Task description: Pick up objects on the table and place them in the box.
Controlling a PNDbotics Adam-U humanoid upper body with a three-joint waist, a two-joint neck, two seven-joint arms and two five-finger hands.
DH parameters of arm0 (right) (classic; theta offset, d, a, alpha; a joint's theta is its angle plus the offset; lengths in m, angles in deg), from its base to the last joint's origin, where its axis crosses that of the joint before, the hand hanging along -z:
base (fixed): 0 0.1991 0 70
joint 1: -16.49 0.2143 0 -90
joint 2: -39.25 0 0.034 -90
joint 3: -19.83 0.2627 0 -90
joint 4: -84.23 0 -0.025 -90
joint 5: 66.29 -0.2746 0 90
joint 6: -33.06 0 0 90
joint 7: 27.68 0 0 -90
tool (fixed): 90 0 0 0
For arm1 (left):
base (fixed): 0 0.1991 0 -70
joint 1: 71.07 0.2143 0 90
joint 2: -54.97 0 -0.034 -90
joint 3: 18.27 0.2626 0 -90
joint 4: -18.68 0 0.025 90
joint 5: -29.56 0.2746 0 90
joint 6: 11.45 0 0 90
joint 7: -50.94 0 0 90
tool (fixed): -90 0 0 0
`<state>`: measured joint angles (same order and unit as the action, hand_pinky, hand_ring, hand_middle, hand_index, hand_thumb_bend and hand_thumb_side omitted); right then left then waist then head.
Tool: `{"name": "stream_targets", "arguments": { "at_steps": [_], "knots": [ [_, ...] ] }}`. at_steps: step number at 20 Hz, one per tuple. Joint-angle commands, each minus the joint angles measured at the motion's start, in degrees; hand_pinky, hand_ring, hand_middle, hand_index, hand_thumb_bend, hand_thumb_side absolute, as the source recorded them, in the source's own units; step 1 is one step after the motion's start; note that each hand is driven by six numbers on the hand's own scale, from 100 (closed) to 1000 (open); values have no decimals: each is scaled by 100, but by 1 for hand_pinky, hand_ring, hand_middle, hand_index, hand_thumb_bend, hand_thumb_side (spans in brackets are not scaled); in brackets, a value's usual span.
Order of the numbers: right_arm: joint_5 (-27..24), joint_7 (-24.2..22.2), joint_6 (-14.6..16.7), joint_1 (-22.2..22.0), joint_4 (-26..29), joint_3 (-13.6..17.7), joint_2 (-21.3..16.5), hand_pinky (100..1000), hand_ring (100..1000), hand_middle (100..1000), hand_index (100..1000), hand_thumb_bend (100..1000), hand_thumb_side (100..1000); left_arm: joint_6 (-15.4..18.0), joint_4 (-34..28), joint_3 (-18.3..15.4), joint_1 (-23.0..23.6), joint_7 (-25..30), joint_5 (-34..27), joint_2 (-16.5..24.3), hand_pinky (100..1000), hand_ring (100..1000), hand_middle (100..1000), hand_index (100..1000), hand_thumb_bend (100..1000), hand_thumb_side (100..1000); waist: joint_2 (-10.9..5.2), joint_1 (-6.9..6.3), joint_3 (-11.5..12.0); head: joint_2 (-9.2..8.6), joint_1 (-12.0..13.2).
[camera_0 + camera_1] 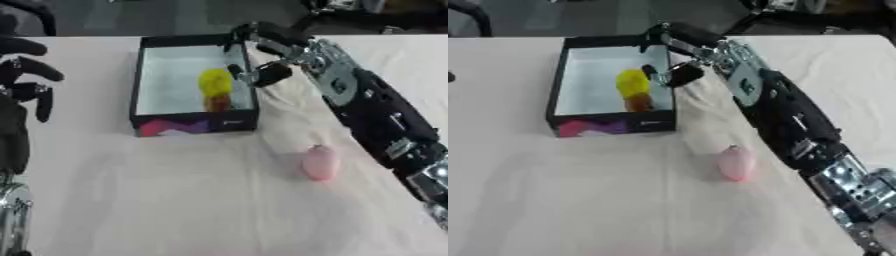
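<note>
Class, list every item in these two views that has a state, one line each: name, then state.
box: open on top, upright on the table, holding items.
yellow object: lying inside the box near its right wall.
orange-red object: inside the box, just in front of the yellow one.
pink object: lying on the table, outside the box.
right hand: over the box's right wall, holding nothing.
left hand: idle at the left edge, open.
</note>
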<state>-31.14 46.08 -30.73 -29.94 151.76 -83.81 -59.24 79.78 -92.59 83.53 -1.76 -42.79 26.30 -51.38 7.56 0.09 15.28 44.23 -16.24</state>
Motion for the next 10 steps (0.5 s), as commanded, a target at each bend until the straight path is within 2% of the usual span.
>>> {"name": "stream_targets", "arguments": {
  "at_steps": [1,6,10],
  "knots": [
    [240,266,-208,57,2,129,-152,834,794,689,898,100,657,4,-95,18,-62,22,5,23,100,454,548,799,100,804,-41,0,-20,-11,9],
    [67,559,-317,-191,371,243,-442,835,793,685,897,100,486,6,-75,-34,-17,-34,42,91,100,455,548,799,100,805,-58,23,-153,-11,138],
    [-581,710,-412,-700,1254,425,-815,837,794,679,891,100,315,18,-67,-86,36,-89,76,172,100,455,548,799,100,805,-69,61,-284,-11,295]
  ]
}}
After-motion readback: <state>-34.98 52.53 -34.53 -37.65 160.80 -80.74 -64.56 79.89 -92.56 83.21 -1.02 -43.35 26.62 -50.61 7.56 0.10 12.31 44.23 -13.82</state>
